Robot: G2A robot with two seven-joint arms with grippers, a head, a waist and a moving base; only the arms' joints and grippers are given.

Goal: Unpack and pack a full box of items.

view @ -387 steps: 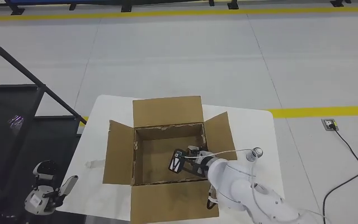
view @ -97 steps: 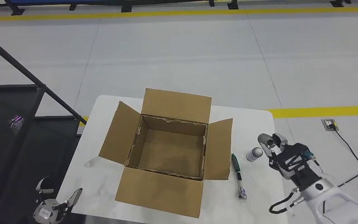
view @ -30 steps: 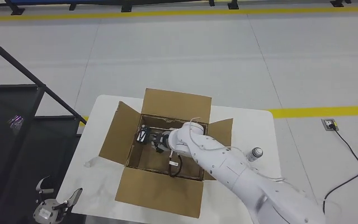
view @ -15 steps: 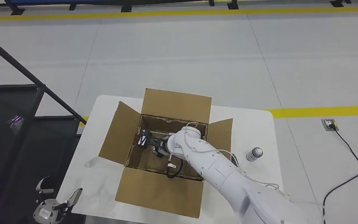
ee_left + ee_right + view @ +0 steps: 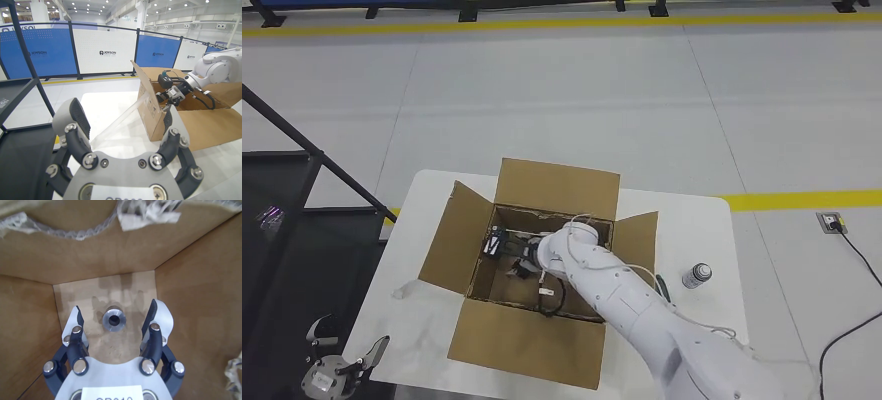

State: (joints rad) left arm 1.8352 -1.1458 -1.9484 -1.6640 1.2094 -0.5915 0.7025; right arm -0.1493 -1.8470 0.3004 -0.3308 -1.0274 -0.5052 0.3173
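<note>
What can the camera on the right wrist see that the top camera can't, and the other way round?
Right wrist camera: the floor of the box, where a round metal piece with a dark hole rests, seen between the open fingers of the right claw. Top camera: the white table, the box's four spread flaps, and a small bottle standing on the table, apart from the box. Both: the cardboard box and the right claw down inside it.
</note>
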